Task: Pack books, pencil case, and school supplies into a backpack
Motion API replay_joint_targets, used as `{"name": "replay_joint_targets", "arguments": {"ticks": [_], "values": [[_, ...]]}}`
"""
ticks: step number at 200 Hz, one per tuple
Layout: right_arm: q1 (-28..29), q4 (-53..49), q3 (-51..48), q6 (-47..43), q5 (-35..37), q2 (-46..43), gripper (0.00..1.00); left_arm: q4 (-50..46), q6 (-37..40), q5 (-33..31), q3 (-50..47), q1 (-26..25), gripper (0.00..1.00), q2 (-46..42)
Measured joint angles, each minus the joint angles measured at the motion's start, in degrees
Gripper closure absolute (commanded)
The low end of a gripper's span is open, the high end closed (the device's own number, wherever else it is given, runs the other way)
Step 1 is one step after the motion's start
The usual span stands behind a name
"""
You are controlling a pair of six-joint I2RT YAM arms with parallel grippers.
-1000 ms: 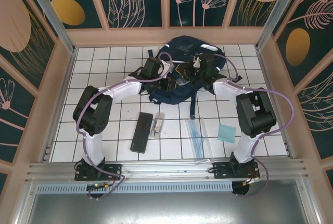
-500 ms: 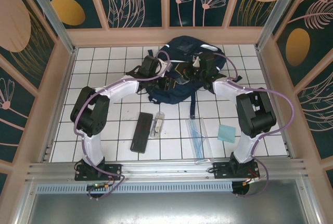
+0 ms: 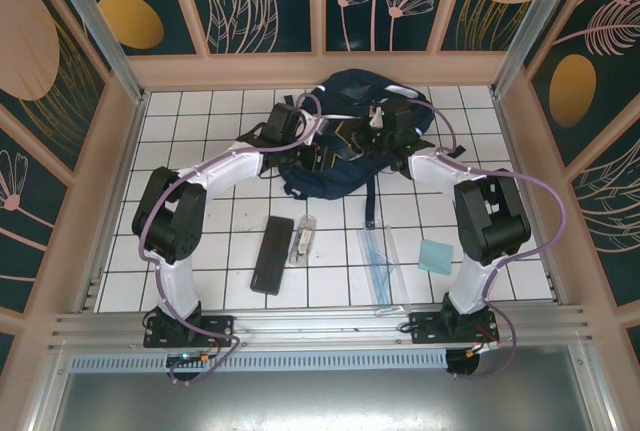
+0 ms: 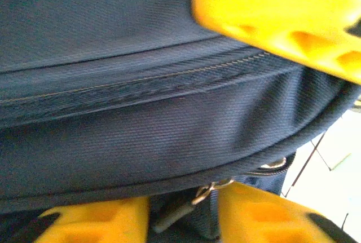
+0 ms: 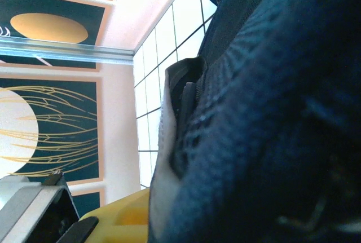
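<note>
The backpack lies at the far middle of the white tiled floor, navy blue, with a dark strap trailing from it toward the near side. Both arms reach in to it, one from each flank. The left gripper is at the pack's left side. In the left wrist view its yellow fingers stand apart, with a bulge of navy fabric and a closed zip seam lying beyond them and not visibly pinched, and a metal zip pull hangs between the fingers. The right gripper is at the pack's upper right part. Its wrist view is crowded by dark fabric hard against one yellow finger, and the jaws look drawn together on that cloth. Near of the pack, apart from it, four things lie flat on the tiles. The black pencil case is at the left, and the small clear tube is just beside it on its right. The bluish ruler set lies further right, and the light-teal pad is rightmost, near the right arm.
</note>
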Motion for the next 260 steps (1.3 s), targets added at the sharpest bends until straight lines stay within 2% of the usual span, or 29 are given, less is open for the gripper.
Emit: {"name": "replay_joint_targets", "arguments": {"ticks": [47, 61, 110, 138, 195, 206, 230, 260], "values": [[0.0, -0.9, 0.6, -0.4, 0.0, 0.0, 1.0, -1.3, 0.5, -0.8, 0.0, 1.5, 0.64, -1.5], [0.1, -1.2, 0.9, -0.5, 0.0, 0.0, 1.0, -1.3, 0.4, -0.5, 0.0, 1.8, 0.64, -1.7], [0.2, -1.7, 1.0, -1.3, 0.1, 0.0, 1.0, -1.0, 0.2, 2.9, 0.0, 1.8, 0.5, -1.4], [0.2, -1.7, 1.1, -1.4, 0.1, 0.0, 1.0, 0.5, 0.0, 5.1, -0.7, 2.1, 0.51, -1.1], [0.2, -2.2, 1.4, -1.4, 0.1, 0.0, 1.0, 3.3, 0.0, 5.7, -1.2, 2.1, 0.59, 1.7], [0.2, -2.2, 1.4, -1.4, 0.1, 0.0, 1.0, 3.9, 0.0, 6.1, -1.2, 2.1, 0.56, 2.4], [0.2, -2.1, 1.4, -1.0, 0.0, 0.0, 1.0, 5.6, -0.7, 7.5, -1.3, 2.1, 0.42, 3.7], [0.0, -1.9, 1.4, 0.4, -0.5, 0.1, 1.0, 9.8, -1.2, 8.7, -3.4, 2.2, 0.42, 3.7]]}}
